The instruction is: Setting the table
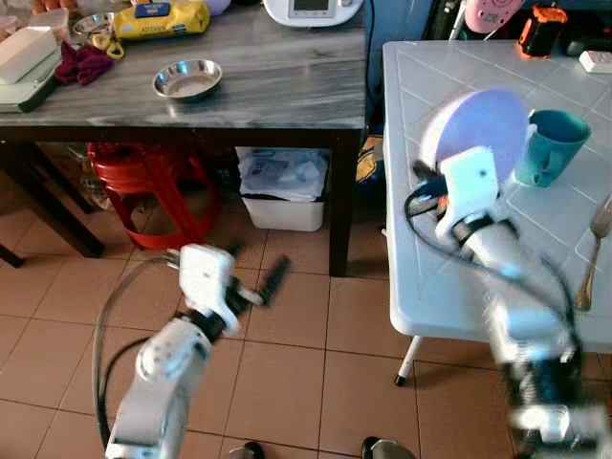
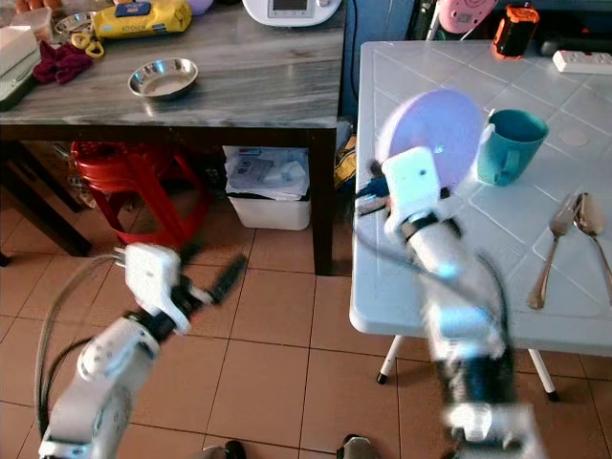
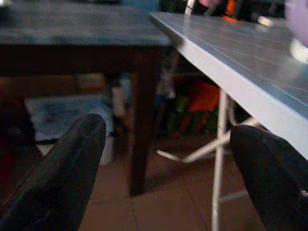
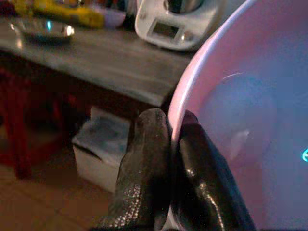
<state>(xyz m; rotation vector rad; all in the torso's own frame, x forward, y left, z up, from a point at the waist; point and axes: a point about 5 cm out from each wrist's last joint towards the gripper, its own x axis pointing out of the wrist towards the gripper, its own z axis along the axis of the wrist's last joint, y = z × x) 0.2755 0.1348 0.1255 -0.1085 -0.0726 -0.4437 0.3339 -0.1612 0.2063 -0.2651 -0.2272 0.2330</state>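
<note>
From the left eye, the right gripper (image 1: 449,172) holds a lilac bowl (image 1: 478,129) on edge above the white folding table (image 1: 421,287), the bowl tilted up at about eleven o'clock from the wrist. A teal mug (image 1: 553,143) stands just beside the bowl at its three o'clock, and a fork (image 1: 595,239) lies toward four o'clock, so the bowl is probably bound for the bare stretch between them.

From the right eye, a spoon (image 2: 587,215) lies beside the fork, and a steel bowl (image 2: 163,78) sits on the dark wooden table (image 2: 239,91) at ten o'clock.

The left wrist view shows the left gripper (image 3: 168,159) high over the floor tiles, its fingers (image 3: 67,168) spread wide with nothing between them; it looks idle.

In the right wrist view, the two black fingers (image 4: 149,159) are pinched tight on the bowl's rim, one each side, a grip that keeps the base free to set down.
</note>
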